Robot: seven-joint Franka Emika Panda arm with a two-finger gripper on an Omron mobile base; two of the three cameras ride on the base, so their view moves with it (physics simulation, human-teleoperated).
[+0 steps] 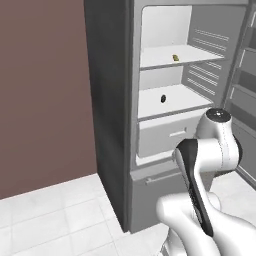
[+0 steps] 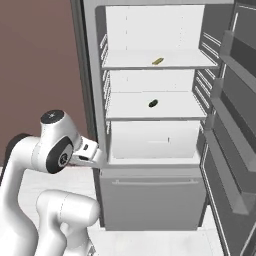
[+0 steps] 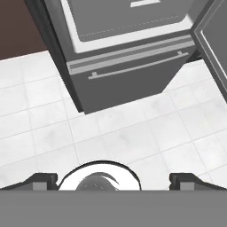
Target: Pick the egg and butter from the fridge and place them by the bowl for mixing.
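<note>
Barely started, by the looks of it. The tall grey-silver fridge (image 2: 90,75) stands open, and the thin yellow butter stick (image 2: 157,61) sits on its upper white shelf (image 2: 130,64). A small dark oblong item (image 2: 153,103) lies one shelf down. The two-finger gripper (image 3: 113,179) hangs over the floor tiles, jaws apart, holding nothing. No readable labels anywhere.

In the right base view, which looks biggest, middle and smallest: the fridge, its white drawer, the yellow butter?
1. fridge
2. white drawer
3. butter, tiny and farther back than the drawer, though clearly still smallest.
</note>
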